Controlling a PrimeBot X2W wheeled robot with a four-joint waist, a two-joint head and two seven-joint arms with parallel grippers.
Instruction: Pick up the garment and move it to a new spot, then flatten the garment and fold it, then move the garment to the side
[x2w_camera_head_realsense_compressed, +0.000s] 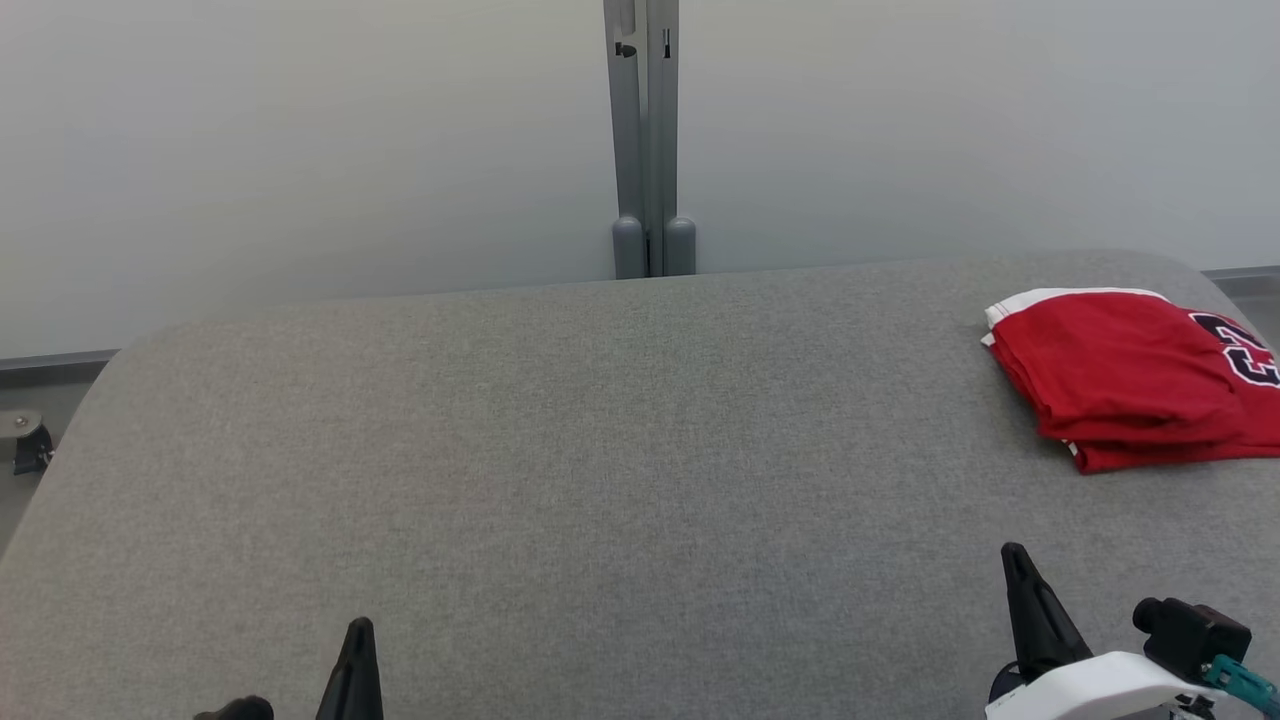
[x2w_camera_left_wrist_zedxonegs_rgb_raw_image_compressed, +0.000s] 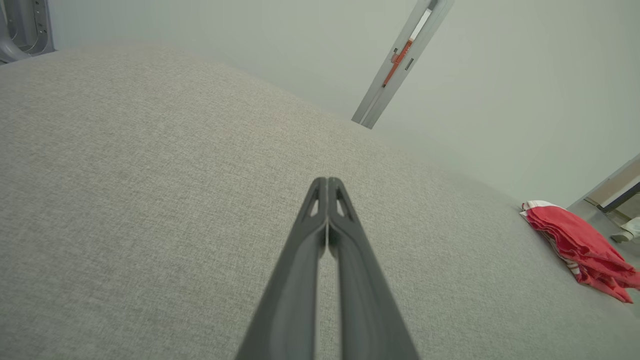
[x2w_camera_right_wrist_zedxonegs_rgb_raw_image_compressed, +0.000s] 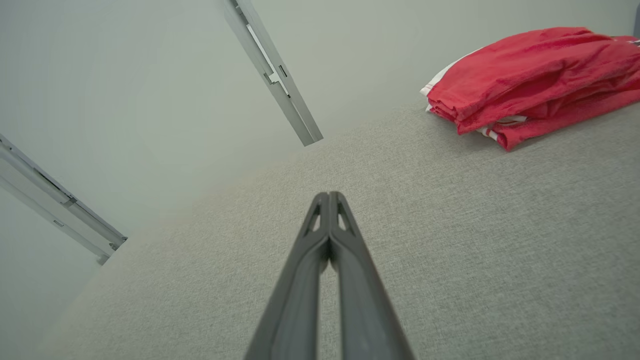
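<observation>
Since both arms sit low at the near edge of the desk (x2w_camera_head_realsense_compressed: 560, 480), start there. The left jaws are clenched on nothing, their dark fingers (x2w_camera_left_wrist_zedxonegs_rgb_raw_image_compressed: 295, 280) pressed tip to tip, well to the left of the grey post (x2w_camera_head_realsense_compressed: 648, 140) and on the near side of the desk from it. The right jaws are likewise clamped shut and empty, fingers (x2w_camera_right_wrist_zedxonegs_rgb_raw_image_compressed: 295, 290) together, to the right of the post and just as near.

Further out, the red garment (x2w_camera_head_realsense_compressed: 1120, 380) lies to the right of the post and a little nearer than it, on the desk's right-hand corner, well apart from both pairs of jaws. It is folded into a thick stack of layers, with white trim at the corner closest to the post and a black-and-white print running off the right side. Lying folded and off to the side, it looks like the task's last step is done.

It should handle as light, limp cloth, probably a smooth sports knit, so the layers are likely to slide over one another and sag if lifted from one point. The safer hold would be the near folded edge (x2w_camera_right_wrist_zedxonegs_rgb_raw_image_compressed: 505, 132), pinching every layer, one pair of jaws towards each end.
</observation>
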